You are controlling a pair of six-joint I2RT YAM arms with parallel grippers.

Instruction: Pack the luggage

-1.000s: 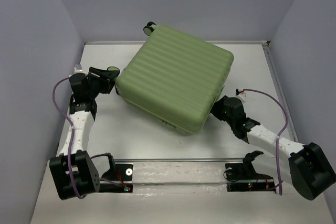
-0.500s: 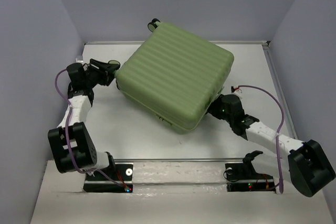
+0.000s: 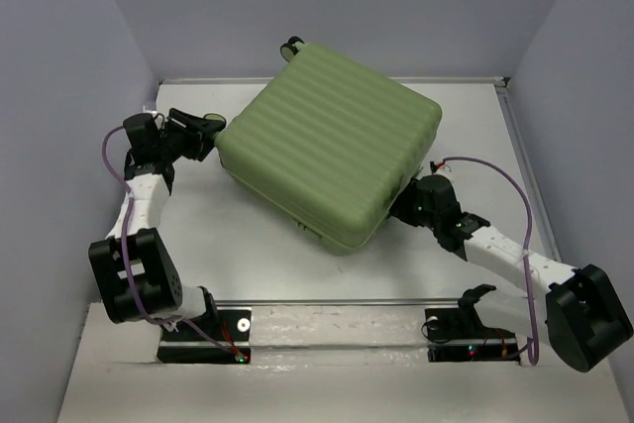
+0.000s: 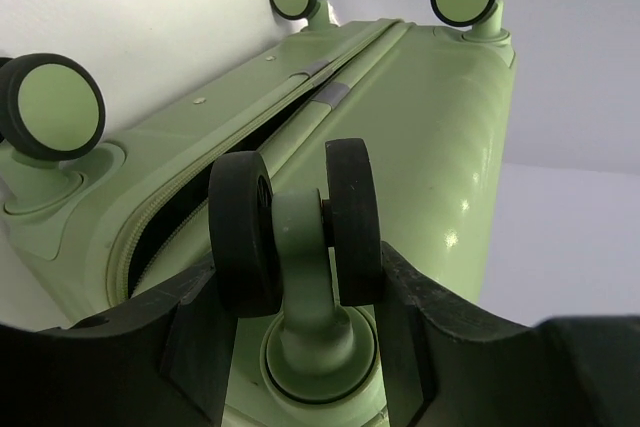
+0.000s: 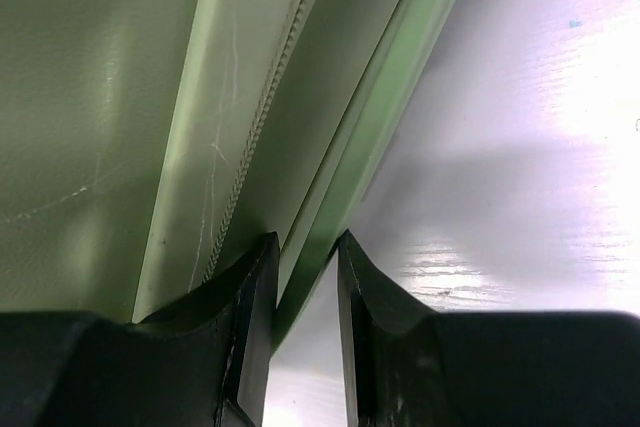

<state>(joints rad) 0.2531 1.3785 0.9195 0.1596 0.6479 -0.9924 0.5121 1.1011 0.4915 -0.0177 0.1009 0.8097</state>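
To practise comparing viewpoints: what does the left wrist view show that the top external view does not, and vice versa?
Left wrist only: the zip seam gaping, and a caster wheel gripped in the left claw. Top only: the ribbed shell, and the right claw at the opposite edge. Both: the green luggage and the left claw.

Your luggage (image 3: 332, 160) has turned a little on the worktop (image 3: 248, 245). Its far wheel (image 3: 291, 46) has swung right and toward the far edge, and its near corner has crept left. The left gripper (image 3: 206, 130) has moved toward the far edge, and so has the black joint (image 3: 134, 279) behind it. The right gripper (image 3: 404, 208) has turned a little.
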